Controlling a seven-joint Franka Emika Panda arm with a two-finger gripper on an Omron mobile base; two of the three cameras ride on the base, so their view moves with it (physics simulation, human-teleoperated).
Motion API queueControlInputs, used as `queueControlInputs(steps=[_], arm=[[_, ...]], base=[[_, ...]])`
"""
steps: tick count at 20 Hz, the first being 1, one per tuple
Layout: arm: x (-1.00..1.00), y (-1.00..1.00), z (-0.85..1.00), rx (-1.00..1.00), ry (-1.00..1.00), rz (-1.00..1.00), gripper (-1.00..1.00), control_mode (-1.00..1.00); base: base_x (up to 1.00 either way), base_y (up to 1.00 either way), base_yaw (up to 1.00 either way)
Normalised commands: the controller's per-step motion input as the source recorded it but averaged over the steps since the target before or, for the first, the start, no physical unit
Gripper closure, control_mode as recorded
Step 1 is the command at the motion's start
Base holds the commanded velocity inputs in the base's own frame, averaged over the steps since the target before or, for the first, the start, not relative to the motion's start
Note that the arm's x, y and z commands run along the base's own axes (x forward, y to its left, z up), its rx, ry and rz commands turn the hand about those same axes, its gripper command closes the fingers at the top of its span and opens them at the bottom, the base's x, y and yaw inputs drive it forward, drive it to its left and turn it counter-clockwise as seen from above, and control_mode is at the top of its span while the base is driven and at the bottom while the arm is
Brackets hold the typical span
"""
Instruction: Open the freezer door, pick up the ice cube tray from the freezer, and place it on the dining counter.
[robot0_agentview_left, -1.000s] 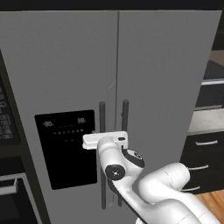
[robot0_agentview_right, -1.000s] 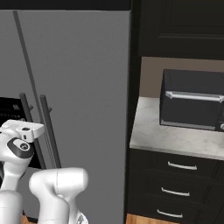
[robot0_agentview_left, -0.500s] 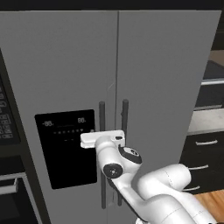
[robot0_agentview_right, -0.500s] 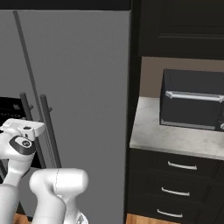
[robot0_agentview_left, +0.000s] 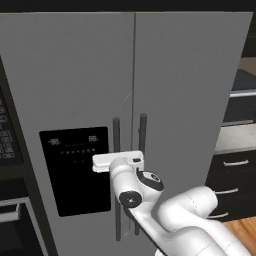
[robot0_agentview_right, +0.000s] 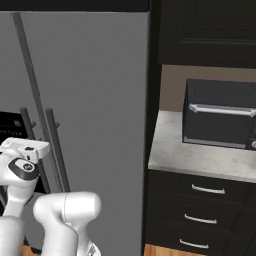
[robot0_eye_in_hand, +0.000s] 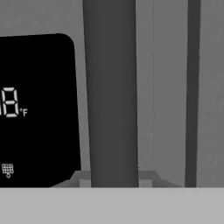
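The freezer door (robot0_agentview_left: 70, 75) is barely ajar, grey, with a black dispenser panel (robot0_agentview_left: 75, 170). Its dark vertical bar handle (robot0_agentview_left: 116, 135) runs down beside the centre seam. My gripper (robot0_agentview_left: 117, 161) is pressed up to this handle at mid height. In the hand view the handle (robot0_eye_in_hand: 111, 87) stands between my gripper's (robot0_eye_in_hand: 113, 178) tips, and both fingertips (robot0_eye_in_hand: 78, 178) lie against its sides. The right base view shows the hand (robot0_agentview_right: 25, 147) at the same bar (robot0_agentview_right: 26, 125). The ice cube tray is hidden behind the door. The dining counter is out of view.
The plain right fridge door (robot0_agentview_left: 190, 90) has its own bar handle (robot0_agentview_left: 143, 130) close beside mine. A black wall oven (robot0_agentview_left: 10, 150) stands to the left. To the right, a marbled worktop (robot0_agentview_right: 200, 157) carries a black countertop oven (robot0_agentview_right: 220, 115) above dark drawers (robot0_agentview_right: 200, 210).
The hand has settled slightly lower and to the left against the freezer door's handle. The door has moved slightly outward.
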Motion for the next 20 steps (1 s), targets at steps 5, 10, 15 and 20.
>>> queueControlInputs(steps=[5,10,15,20], arm=[[-0.95,0.28,0.0,-0.02,-0.04,0.0,1.0,-1.0],[-1.0,0.43,0.0,-0.05,-0.04,0.0,1.0,-1.0],[-1.0,0.51,0.0,-0.06,-0.07,0.0,1.0,-1.0],[-0.82,0.5,0.0,-0.05,-0.06,0.01,1.0,-1.0]], base=[[0.0,0.0,0.0],[0.0,0.0,0.0],[0.0,0.0,0.0],[0.0,0.0,0.0]])
